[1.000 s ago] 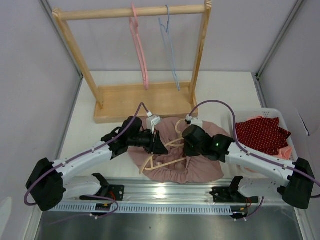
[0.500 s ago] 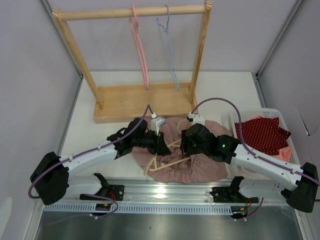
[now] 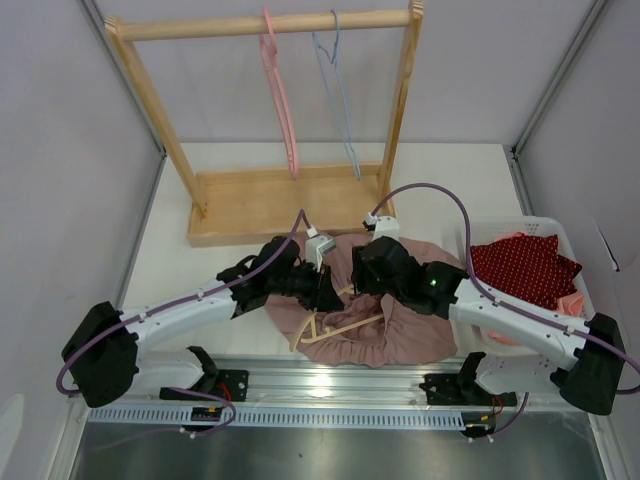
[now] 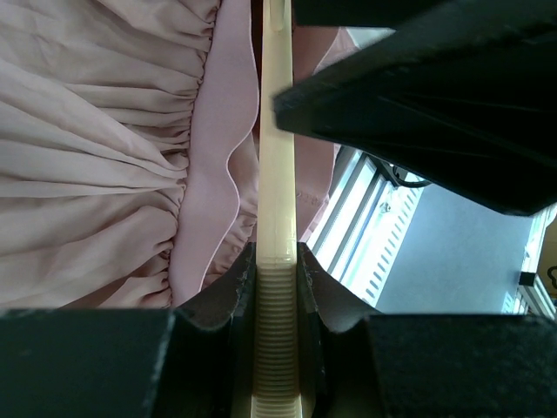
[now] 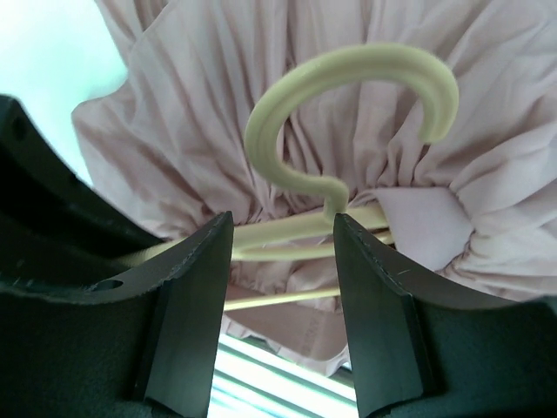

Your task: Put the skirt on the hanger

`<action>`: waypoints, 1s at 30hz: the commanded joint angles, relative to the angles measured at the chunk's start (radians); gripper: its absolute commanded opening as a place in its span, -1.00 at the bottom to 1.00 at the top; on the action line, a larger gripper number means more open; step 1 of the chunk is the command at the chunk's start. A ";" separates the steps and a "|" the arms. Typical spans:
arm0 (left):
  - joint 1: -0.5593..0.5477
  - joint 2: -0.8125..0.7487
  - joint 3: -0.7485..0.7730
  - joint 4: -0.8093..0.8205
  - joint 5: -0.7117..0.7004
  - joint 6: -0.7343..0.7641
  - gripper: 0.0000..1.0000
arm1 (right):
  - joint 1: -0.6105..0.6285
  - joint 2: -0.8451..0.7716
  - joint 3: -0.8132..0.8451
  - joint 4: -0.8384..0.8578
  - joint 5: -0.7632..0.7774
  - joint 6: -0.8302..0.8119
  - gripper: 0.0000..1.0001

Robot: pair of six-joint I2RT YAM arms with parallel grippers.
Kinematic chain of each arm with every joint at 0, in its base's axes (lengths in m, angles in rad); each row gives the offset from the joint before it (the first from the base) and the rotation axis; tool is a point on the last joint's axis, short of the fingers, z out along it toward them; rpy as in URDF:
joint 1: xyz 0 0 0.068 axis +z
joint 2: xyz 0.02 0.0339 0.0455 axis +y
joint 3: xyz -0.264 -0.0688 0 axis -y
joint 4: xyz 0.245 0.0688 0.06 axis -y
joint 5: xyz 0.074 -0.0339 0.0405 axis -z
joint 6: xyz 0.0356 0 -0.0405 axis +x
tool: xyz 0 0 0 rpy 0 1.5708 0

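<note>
Two hands on one job here, and the risky bit is that only one of them actually has anything. The left hand (image 4: 277,270) is pinched narrow on the ribbed end of the cream hanger (image 3: 340,327), and that's the only grip I can see. The right hand (image 5: 283,228) has its jaws standing apart with nothing clamped; the hanger's neck just crosses the gap between them.

What could go wrong imo: the hanger is gripped at one end only, so if the left arm lifts or twists, the free end can swing and the pink skirt (image 3: 410,335) can slide off. The fabric looks loose, and I can't tell how much of the waistband is really over the bar. And if the right hand closes where it is, it might grab a fold of cloth along with the neck, and any pull then drags the whole heap across the bench (image 3: 450,185).

Where stuff is: the skirt sits bunched at lower centre of the top view, just below the wooden rack (image 3: 290,205), with the hanger lying on top of it. Both hands are right over it, near each other. In the left wrist view the gathered waistband fills the left half, up against the bar just past the fingers. In the right wrist view the hook curls at upper centre, beyond the fingertips, pleats all around it
</note>
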 commanded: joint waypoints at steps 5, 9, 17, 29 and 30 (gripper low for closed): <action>-0.019 0.008 0.057 -0.034 -0.013 0.034 -1.00 | -0.012 0.023 0.023 0.069 0.080 -0.051 0.06; -0.024 0.006 0.056 -0.045 -0.019 0.038 -1.00 | -0.013 0.011 -0.015 0.101 0.104 -0.071 0.06; -0.028 0.005 0.063 -0.052 -0.028 0.041 -1.00 | -0.016 0.011 -0.060 0.161 0.116 -0.088 -0.10; -0.033 -0.009 0.066 -0.078 -0.087 0.030 -1.00 | -0.018 -0.017 -0.124 0.188 0.172 -0.080 -1.00; -0.031 -0.017 0.066 -0.086 -0.091 0.027 -1.00 | -0.016 -0.029 -0.130 0.197 0.176 -0.083 -1.00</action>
